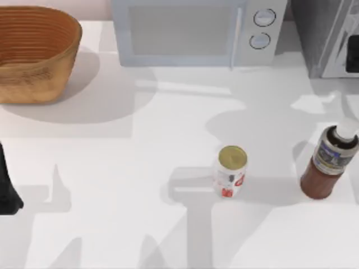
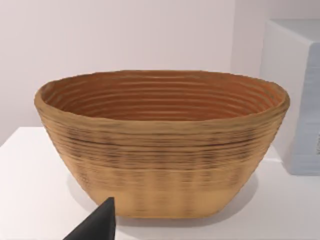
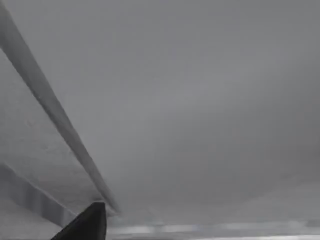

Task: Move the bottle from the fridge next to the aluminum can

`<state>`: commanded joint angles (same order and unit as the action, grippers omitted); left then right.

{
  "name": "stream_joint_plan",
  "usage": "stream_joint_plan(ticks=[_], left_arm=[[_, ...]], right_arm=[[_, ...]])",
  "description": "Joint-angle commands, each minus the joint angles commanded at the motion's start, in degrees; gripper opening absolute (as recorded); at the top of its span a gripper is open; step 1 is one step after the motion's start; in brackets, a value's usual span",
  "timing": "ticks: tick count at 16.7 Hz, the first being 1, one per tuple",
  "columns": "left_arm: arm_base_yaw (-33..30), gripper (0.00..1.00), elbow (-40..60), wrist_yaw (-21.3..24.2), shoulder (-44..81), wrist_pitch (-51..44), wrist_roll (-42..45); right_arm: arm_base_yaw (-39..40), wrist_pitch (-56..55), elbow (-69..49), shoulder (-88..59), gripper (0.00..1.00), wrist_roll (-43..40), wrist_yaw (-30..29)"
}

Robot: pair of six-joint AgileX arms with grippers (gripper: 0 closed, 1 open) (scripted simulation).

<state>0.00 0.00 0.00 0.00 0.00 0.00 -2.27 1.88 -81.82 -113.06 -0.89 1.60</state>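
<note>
The bottle (image 1: 328, 165) stands upright on the table at the right, outside the fridge (image 1: 317, 33), which sits in the far right corner with its light-framed door (image 1: 341, 50). The aluminum can (image 1: 231, 171) stands upright left of the bottle, with a gap between them. Nothing grips either one. My left arm (image 1: 7, 190) is parked at the table's left edge, and a dark part of my left gripper (image 2: 97, 225) faces the basket. A dark part of my right gripper (image 3: 85, 225) sits close before a grey metallic surface (image 3: 190, 100).
A woven basket (image 1: 33, 53) (image 2: 160, 145) stands at the back left. A pale microwave (image 1: 190, 31) (image 2: 295, 100) with two round dials sits at the back centre, between the basket and the fridge.
</note>
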Motion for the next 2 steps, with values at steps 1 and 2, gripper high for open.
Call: stream_joint_plan(ticks=[1,2], left_arm=[[0.0,1.0,0.0,0.0,0.0,0.0,0.0],[0.0,1.0,0.0,0.0,0.0,0.0,0.0]], right_arm=[[0.01,0.12,-0.57,-0.45,1.0,0.0,-0.01],[0.01,0.14,-0.63,-0.49,1.0,0.0,-0.01]])
